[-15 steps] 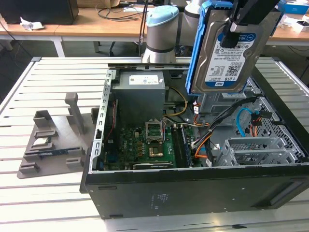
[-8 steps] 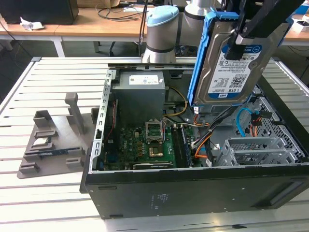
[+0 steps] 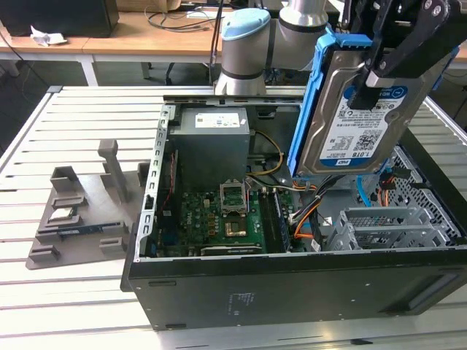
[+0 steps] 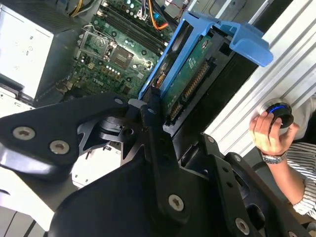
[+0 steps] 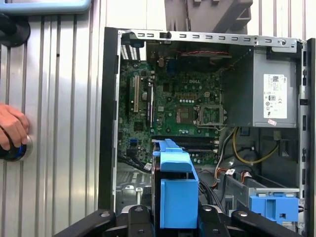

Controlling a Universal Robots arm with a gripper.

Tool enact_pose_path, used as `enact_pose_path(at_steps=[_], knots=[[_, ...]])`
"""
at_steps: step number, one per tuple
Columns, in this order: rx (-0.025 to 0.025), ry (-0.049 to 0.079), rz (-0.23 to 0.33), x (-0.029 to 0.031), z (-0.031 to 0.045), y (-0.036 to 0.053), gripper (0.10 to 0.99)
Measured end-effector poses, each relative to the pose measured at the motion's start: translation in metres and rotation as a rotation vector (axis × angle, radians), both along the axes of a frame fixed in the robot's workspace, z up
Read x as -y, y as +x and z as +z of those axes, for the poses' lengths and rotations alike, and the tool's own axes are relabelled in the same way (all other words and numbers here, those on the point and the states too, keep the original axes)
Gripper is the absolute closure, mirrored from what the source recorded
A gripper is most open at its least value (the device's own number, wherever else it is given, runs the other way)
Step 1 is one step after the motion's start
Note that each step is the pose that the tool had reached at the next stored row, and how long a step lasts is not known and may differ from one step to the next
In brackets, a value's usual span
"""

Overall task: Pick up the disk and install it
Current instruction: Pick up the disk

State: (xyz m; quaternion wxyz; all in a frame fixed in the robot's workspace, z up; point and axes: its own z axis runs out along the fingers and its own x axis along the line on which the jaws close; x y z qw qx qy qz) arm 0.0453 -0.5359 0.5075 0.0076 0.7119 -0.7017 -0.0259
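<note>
**Work surface and room.** A table [image 3: 73,124] of pale, ribbed metal slats carries the whole setup. Wooden desks [image 3: 131,40] with loose cables stand behind it.

**Main assemblies.** A black sheet-metal computer case [image 3: 292,292] lies on its side on the table with the side panel off. Inside it are:
- a grey box-shaped power supply [image 3: 211,142] with a white label;
- a green motherboard [image 3: 226,215] next to the power supply;
- a perforated bare-metal drive cage [image 3: 387,226] towards the exterior view's right;
- a blue ribbed plastic latch [image 5: 274,207] on the cage.

A dull grey moulded fixture [image 3: 80,211] with upright posts sits on the slats on the exterior view's left of the case. The arm [image 3: 244,44], with silver tube and pale blue joint caps, rises behind the case.

**Task item.** The disk [image 3: 343,138] is a flat silver rectangle with a white-and-blue label, clipped in a bright blue plastic frame. It hangs on edge in the air above the open case, over the cage side, touching nothing below.

**Gripper.** The matte black gripper [image 3: 365,91] has its jaws clamped on the disk's two broad faces.

**Operator.** A hand [image 4: 266,133] rests on a round button [image 4: 279,112] on the table beside the case.
</note>
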Motion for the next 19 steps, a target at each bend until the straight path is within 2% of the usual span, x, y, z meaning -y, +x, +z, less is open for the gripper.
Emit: enact_pose_path(at_steps=[3, 9, 14, 17, 19], knots=[[0.0000, 0.000, 0.000, 0.0088, -0.0021, 0.0000, 0.722], [0.0000, 0.000, 0.000, 0.0167, -0.0041, 0.0000, 0.722], [0.0000, 0.000, 0.000, 0.0272, -0.0070, 0.0000, 0.722], [0.0000, 0.000, 0.000, 0.0342, -0.0087, 0.0000, 0.722], [0.0000, 0.000, 0.000, 0.0416, -0.0104, 0.0000, 0.722]])
